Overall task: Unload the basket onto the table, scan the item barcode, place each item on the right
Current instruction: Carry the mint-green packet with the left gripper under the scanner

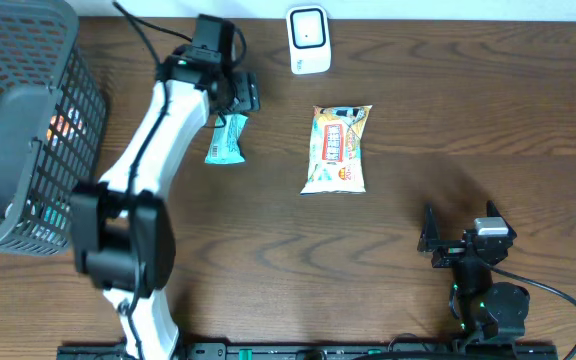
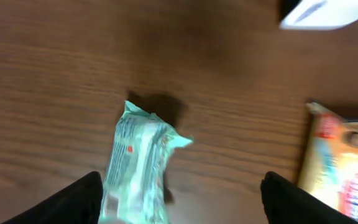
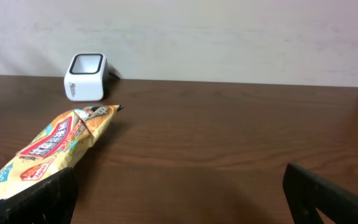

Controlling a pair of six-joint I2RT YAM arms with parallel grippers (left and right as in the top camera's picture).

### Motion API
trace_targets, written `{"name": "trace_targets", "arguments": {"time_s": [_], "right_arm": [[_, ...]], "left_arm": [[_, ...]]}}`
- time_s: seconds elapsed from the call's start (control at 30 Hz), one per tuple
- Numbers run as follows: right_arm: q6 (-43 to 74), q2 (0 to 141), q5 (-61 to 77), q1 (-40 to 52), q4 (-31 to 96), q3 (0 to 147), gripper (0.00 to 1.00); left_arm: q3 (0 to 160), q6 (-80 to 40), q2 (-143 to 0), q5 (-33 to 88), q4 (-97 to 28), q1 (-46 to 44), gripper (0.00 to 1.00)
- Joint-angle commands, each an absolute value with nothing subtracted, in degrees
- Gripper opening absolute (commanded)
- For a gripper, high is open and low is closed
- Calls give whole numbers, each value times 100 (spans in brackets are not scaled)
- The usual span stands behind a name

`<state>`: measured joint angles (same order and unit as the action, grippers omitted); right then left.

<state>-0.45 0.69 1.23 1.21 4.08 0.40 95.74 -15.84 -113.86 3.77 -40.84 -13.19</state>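
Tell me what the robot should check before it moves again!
1. Left end effector open: ok.
2. Teal packet lies below its open jaws, not gripped: ok.
3. The side to scan faces up: cannot tell.
4. Scanner stands with nothing in front of it: no, the snack bag is there.
5. Orange snack bag lies apart from the teal packet: ok.
6. Right end effector open and empty: ok.

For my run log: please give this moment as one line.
left gripper open above teal bar | right gripper open, empty | yellow bag flat on table | scanner at far edge
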Motion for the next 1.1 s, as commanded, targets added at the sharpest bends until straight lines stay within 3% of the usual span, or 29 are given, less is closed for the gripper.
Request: {"name": "trace_targets", "arguments": {"time_s": [0.0, 0.27, 0.4, 0.6, 1.07], "right_arm": [[14, 32, 78, 106, 438, 36, 99], [14, 32, 78, 106, 440, 36, 99], [14, 32, 78, 106, 440, 36, 99], [14, 32, 78, 106, 440, 36, 99], [14, 32, 78, 106, 440, 36, 99]], "left_arm": [[9539, -1476, -11828, 207, -4056, -1332, 81], [9535, -1306, -12512, 209, -4108, -1361, 80], [9535, -1288, -12529, 209, -4185, -1448, 59], [9485, -1291, -12529, 209, -4536, -1686, 52], [9472, -1942, -12529, 1398, -4790, -2705, 50]]}}
